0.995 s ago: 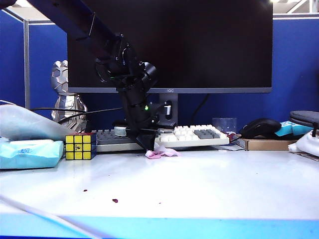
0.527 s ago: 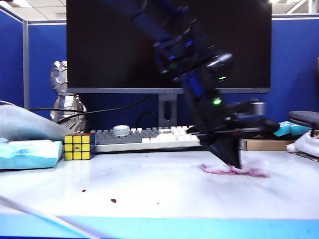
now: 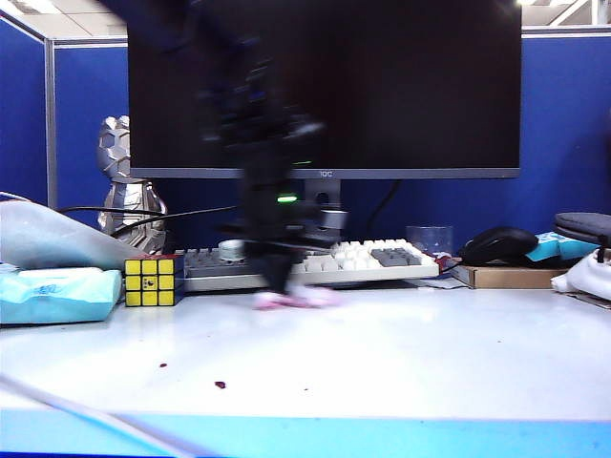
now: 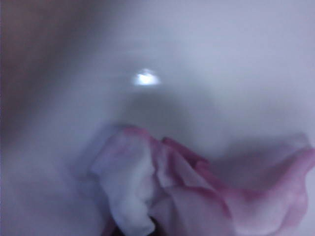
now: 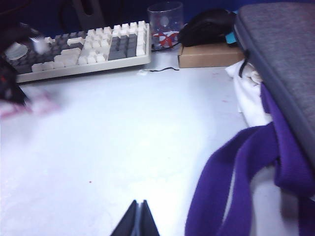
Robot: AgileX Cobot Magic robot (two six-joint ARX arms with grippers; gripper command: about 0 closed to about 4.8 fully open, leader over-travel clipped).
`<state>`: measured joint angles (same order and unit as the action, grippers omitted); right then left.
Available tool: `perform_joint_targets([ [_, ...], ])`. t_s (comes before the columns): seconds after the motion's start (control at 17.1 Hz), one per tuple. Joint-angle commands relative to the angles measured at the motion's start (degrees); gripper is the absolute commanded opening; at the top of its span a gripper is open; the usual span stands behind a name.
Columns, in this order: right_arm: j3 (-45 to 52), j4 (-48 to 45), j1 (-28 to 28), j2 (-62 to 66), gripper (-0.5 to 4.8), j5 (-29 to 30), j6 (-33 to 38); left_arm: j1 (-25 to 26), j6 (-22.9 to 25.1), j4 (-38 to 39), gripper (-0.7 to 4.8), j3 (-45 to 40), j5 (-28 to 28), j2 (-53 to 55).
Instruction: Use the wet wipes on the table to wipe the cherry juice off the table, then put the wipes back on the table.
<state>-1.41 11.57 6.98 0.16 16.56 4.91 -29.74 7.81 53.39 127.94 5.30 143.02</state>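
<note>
The wet wipes (image 3: 291, 299), a pink-white wad, drag on the white table (image 3: 401, 353) just in front of the keyboard. My left gripper (image 3: 277, 286) points down on them, motion-blurred and shut on the wad. The left wrist view fills with the crumpled wet wipes (image 4: 162, 191) on the table; the fingers are almost hidden behind them. Cherry juice (image 3: 221, 385) shows as small dark red specks near the blue front edge, left of the middle. My right gripper (image 5: 139, 206) hovers shut and empty over bare table at the right side.
A puzzle cube (image 3: 153, 281) and a pale blue packet (image 3: 57, 294) sit at the left. Keyboard (image 3: 363, 260), monitor (image 3: 401, 86), mouse (image 3: 498, 243) and cardboard box (image 3: 516, 277) line the back. A grey bag (image 5: 280, 64) with purple strap (image 5: 231, 172) lies beside the right gripper.
The left gripper swept the wipes to the right across the table, then back left to in front of the keyboard. The right arm has not moved.
</note>
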Motion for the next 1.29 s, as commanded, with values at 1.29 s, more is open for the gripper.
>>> perform_joint_targets([
  [1.29,0.0,-0.1,0.0,0.0,-0.01,0.1,0.0,9.7,-1.0,14.1,-0.06,-1.7,-9.0,-5.6],
])
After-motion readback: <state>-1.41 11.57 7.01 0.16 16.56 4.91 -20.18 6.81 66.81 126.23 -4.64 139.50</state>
